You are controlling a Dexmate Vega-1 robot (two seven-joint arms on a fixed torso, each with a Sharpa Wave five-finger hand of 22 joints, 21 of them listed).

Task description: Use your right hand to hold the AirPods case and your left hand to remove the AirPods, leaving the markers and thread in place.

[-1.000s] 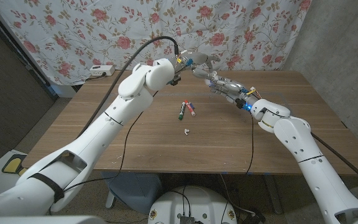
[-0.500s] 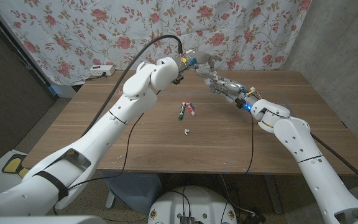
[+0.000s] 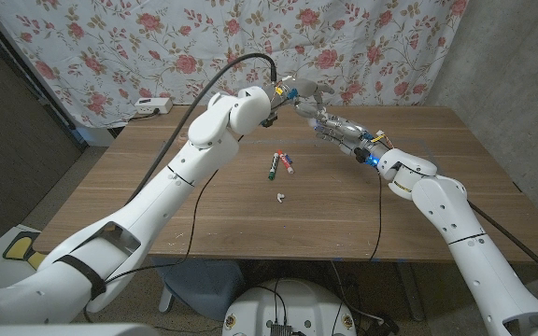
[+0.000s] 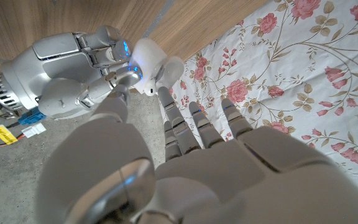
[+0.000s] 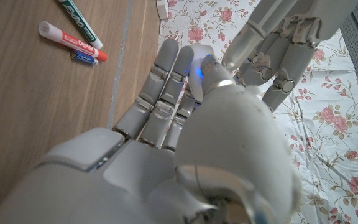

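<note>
My right hand (image 3: 337,127) is raised over the table's far side and holds the white AirPods case (image 3: 308,92) with its lid flipped open. In the left wrist view the case (image 4: 149,57) sits in the right hand (image 4: 73,68) next to a blue light. My left hand (image 3: 285,91) meets it from the left, fingers (image 4: 168,106) spread and fingertips on the case; I see nothing pinched between them. In the right wrist view one left fingertip (image 5: 232,57) touches the case (image 5: 194,61). One white AirPod (image 3: 279,196) lies on the table.
A green marker (image 3: 273,166), a red-and-white marker (image 3: 289,164) and a small blue item (image 3: 283,154) lie together mid-table, below both hands. A white power strip (image 3: 151,105) sits at the far left edge. A floral cloth (image 3: 204,42) hangs behind the table.
My left arm and hand have shifted slightly to the right. The right hand and the things on the table have stayed put.
</note>
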